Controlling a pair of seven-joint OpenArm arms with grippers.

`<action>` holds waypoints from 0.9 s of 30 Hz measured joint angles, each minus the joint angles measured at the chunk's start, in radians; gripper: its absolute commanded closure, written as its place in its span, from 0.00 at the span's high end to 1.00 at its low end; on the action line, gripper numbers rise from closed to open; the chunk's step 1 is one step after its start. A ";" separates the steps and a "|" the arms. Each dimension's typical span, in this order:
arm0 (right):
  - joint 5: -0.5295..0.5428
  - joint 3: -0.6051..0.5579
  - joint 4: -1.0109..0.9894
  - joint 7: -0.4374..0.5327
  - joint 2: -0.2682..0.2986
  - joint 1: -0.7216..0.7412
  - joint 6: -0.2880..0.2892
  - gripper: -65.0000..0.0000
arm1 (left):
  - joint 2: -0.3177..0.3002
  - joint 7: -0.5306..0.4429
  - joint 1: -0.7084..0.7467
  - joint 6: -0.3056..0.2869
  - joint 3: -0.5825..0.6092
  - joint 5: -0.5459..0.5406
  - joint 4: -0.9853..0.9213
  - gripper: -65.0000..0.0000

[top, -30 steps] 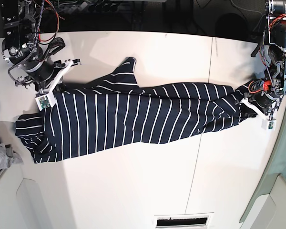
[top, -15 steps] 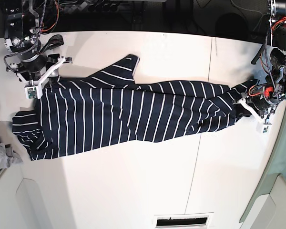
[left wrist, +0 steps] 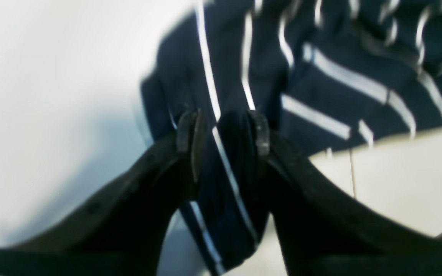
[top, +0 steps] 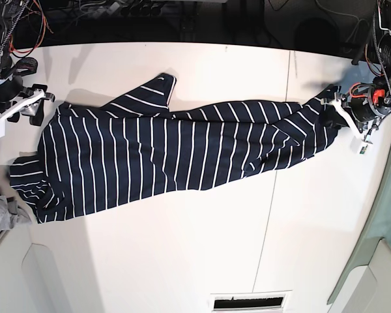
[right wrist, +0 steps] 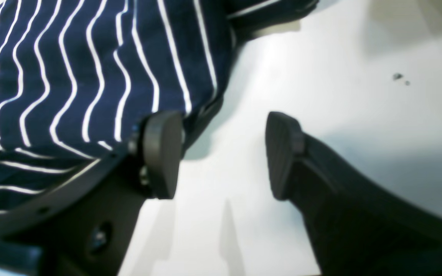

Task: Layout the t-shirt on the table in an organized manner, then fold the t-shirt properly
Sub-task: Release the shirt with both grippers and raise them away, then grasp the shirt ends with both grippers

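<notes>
T-shirt (top: 163, 156): lay stretched across upper centre of table (top: 182, 261). Right gripper (right wrist: 221, 153), frame's upper left: jaws had just parted, hem released, nothing held. Left gripper (left wrist: 223, 134), upper right: part open above bunched fabric, nothing held. Layout half done; that end wanted spreading

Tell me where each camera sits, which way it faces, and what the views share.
Base: above the table, facing down; shows the whole shirt, the right gripper at its left and the left gripper at its right.
Left wrist: behind the left gripper, looking along it; the jaws are part open over the shirt.
Right wrist: behind the right gripper; the jaws are apart over the table, beside the shirt.
Shared: every view shows the shirt and the table.
</notes>
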 measured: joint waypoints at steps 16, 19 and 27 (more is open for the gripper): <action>0.150 0.009 -0.342 0.032 0.003 0.069 0.198 0.53 | 0.072 -0.184 0.097 -0.004 0.006 0.291 0.124 0.31; 0.205 0.009 -0.407 0.040 0.000 0.089 0.271 0.53 | 0.075 -0.223 0.100 0.008 0.024 0.328 0.104 0.31; 0.256 0.011 -0.465 0.035 -0.033 0.155 0.347 0.52 | 0.080 -0.225 0.083 0.035 0.052 0.348 0.104 0.24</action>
